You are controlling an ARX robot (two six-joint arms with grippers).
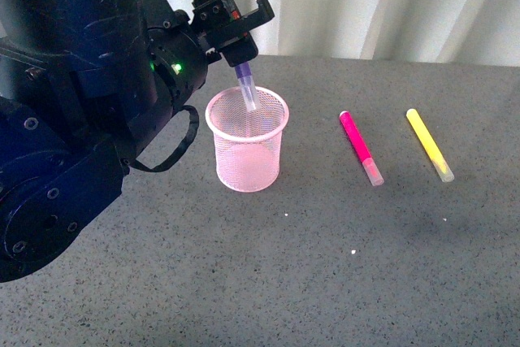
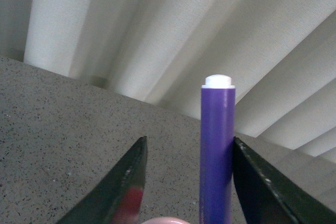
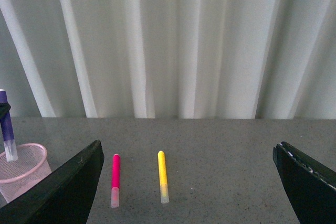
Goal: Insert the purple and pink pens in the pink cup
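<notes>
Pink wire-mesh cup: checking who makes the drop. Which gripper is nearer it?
Left. The left gripper hangs just above the pink wire-mesh cup; the right gripper stands well aside, facing the magenta marker pen and yellow marker pen.

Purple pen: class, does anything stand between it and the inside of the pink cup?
Nothing visible does. The purple pen hangs upright with its clear cap inside the open mouth of the pink cup.

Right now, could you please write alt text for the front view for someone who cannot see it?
The purple pen hangs upright under the left gripper, clear cap dipping into the pink cup. To the right, the pink pen and a yellow marker lie on the table.
</notes>
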